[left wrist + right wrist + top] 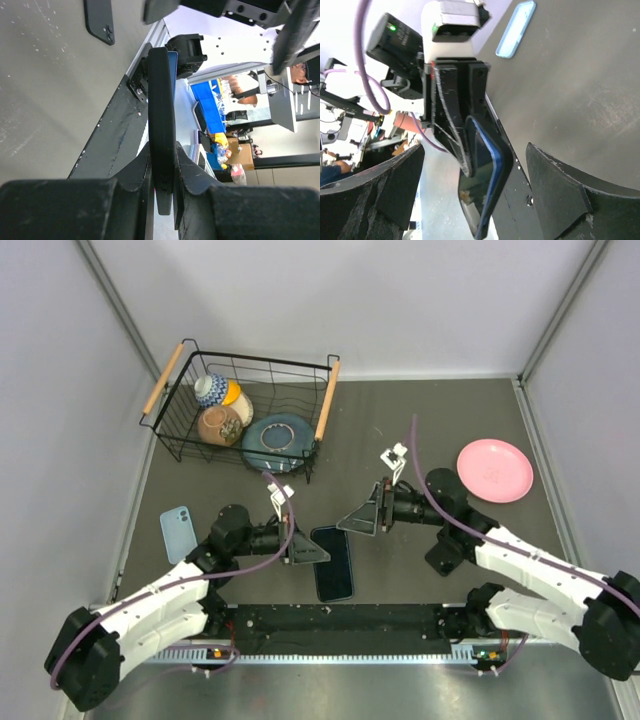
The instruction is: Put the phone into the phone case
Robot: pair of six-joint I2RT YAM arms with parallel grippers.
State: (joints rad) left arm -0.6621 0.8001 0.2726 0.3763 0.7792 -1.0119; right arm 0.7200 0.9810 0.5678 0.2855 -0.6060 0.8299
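Your left tool (305,547) is clenched on the phone (335,568), pinching it across its thickness at the left long side. The rest of the slab reaches out toward the near edge of the counter (420,560), close to the middle between the two arms. From the wrist views the phone looks lifted rather than lying flat, with its dark glass face upward and a blue rim along its edge, though you can't be sure how clear of the surface it is. Your right tool (352,520) is released, its jaws spread wide with nothing between them, sitting just beside the far-right end of the phone and not touching it. What I take to be the phone case (178,533), a pale blue shell, lies flat on the counter to the left, on the other side of your left arm and well apart from the phone. A dark slab (100,20) with camera rings also shows on the counter in the left wrist view, and I can't tell what it is. So you have the phone secured in one tool, but it hasn't been brought to the case, lined up, or pressed in yet.
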